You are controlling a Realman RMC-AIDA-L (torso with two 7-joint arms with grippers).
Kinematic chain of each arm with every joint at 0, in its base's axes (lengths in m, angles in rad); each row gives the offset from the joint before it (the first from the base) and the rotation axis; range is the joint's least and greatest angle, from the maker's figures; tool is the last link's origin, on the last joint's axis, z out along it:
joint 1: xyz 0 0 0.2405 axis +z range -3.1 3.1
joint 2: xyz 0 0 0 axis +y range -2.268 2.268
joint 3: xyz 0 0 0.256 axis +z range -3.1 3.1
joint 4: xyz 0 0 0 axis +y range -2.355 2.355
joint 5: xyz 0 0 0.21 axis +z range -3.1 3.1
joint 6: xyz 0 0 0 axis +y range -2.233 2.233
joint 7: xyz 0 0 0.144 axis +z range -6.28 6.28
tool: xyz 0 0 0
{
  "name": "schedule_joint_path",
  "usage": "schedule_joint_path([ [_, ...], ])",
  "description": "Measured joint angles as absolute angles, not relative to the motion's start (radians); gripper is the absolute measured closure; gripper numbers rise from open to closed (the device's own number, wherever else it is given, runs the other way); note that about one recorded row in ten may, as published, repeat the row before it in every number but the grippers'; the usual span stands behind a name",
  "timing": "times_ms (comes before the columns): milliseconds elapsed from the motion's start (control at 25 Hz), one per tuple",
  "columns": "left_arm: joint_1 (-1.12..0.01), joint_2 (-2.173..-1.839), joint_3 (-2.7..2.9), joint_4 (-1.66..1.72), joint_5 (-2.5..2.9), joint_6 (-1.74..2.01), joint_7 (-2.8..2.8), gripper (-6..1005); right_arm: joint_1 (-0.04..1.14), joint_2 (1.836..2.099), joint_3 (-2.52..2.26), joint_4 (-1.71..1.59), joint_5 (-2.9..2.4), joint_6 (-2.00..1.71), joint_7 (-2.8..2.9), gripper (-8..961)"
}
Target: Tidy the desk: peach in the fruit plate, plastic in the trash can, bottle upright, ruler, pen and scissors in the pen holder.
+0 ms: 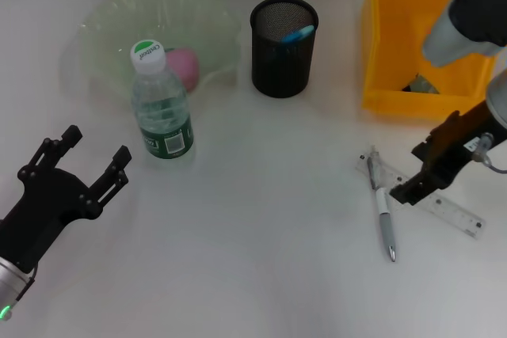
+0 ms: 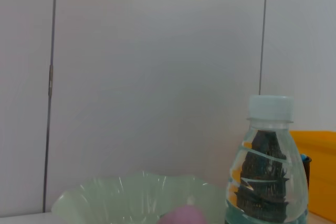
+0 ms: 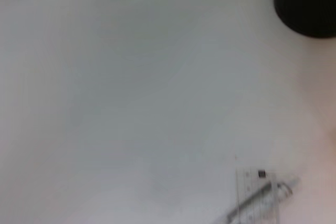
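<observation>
A pink peach (image 1: 183,66) lies in the pale green fruit plate (image 1: 103,29). A clear water bottle (image 1: 161,108) with a white cap and green label stands upright in front of the plate. The black mesh pen holder (image 1: 283,45) holds something blue (image 1: 299,34). A pen (image 1: 384,215) and a clear ruler (image 1: 447,205) lie on the table at the right. My right gripper (image 1: 412,187) hangs low over the ruler, beside the pen. My left gripper (image 1: 95,150) is open and empty, near the front left of the bottle. The scissors do not show as such.
The yellow trash can (image 1: 380,45) stands at the back right with something crumpled (image 1: 420,83) in its bottom. The left wrist view shows the bottle (image 2: 268,182), plate (image 2: 105,198) and peach (image 2: 184,216). The right wrist view shows the ruler and pen (image 3: 257,198).
</observation>
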State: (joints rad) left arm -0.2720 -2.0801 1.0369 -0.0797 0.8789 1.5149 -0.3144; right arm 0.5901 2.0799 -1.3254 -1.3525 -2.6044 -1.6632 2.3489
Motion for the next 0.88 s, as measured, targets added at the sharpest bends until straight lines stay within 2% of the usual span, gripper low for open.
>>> schedule_joint_path([
  [320, -0.27, -2.08, 1.038, -0.08, 0.879, 1.516, -0.314, 188, 0.513, 2.08, -1.33, -1.382, -2.609, -1.661, 2.31, 145],
  [880, -0.267, -2.08, 1.052, -0.08, 0.879, 1.516, -0.314, 188, 0.506, 2.082, -1.333, -1.338, -2.616, -1.592, 2.315, 147],
])
